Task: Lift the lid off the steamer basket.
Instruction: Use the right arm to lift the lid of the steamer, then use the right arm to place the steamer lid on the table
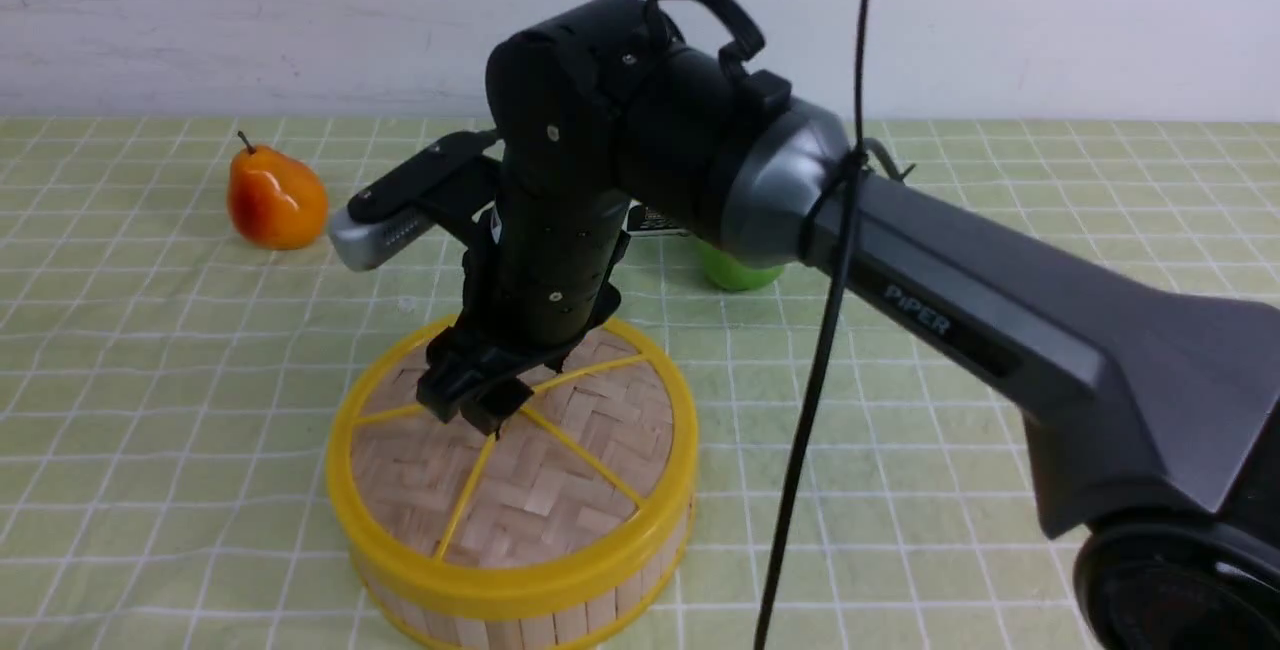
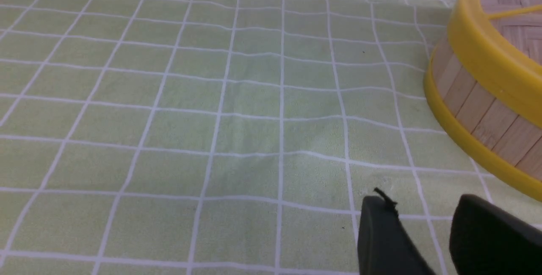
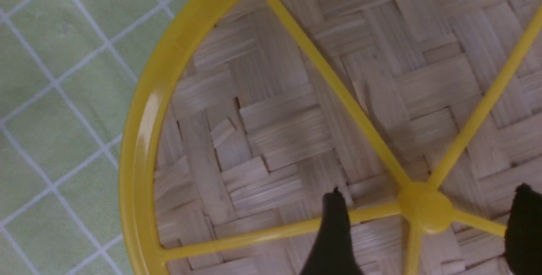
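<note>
The lid [image 1: 520, 475], woven bamboo with a yellow rim and spokes, sits on the steamer basket [image 1: 520, 620] at the table's front centre. My right gripper [image 1: 478, 408] hangs just above the lid's middle, pointing down. In the right wrist view it [image 3: 430, 190] is open, one finger on each side of the yellow central knob [image 3: 425, 211], not touching it. My left gripper [image 2: 423, 201] is low over the cloth beside the basket's wall [image 2: 474, 105], fingers apart and empty. The lid's rim [image 2: 487, 50] shows above that wall.
An orange-yellow pear [image 1: 275, 198] lies at the back left. A green object [image 1: 740, 272] is mostly hidden behind my right arm. A black cable tie [image 1: 830, 330] hangs from that arm. A green checked cloth [image 1: 150, 380] covers the table.
</note>
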Available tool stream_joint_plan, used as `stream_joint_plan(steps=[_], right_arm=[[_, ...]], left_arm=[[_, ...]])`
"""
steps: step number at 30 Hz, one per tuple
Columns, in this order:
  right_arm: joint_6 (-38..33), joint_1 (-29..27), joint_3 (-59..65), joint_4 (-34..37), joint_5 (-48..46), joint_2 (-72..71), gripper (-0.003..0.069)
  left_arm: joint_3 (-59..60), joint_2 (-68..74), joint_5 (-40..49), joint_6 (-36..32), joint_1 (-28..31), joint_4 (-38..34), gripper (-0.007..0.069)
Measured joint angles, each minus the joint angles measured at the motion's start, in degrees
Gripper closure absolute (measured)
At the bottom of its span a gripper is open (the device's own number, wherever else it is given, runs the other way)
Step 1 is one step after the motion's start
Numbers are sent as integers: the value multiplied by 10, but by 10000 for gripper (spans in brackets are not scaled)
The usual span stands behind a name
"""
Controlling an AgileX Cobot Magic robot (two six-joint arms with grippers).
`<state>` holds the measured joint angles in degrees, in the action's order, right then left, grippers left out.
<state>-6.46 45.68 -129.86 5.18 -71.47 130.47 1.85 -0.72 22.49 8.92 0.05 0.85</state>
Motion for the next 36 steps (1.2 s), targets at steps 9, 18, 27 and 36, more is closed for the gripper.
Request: stream_joint_plan(steps=[9, 18, 27, 36], right_arm=[[0, 0, -2, 4, 8, 11, 384], [0, 0, -5, 0, 11, 11, 581], [0, 1, -5, -37, -3, -65, 581], [0, -39, 63, -88, -3, -262, 580]], left_arm=[[0, 0, 0, 0, 0, 0, 386], [0, 0, 0, 0, 0, 0, 386], [0, 0, 0, 0, 0, 0, 386], [0, 0, 0, 0, 0, 0, 386]])
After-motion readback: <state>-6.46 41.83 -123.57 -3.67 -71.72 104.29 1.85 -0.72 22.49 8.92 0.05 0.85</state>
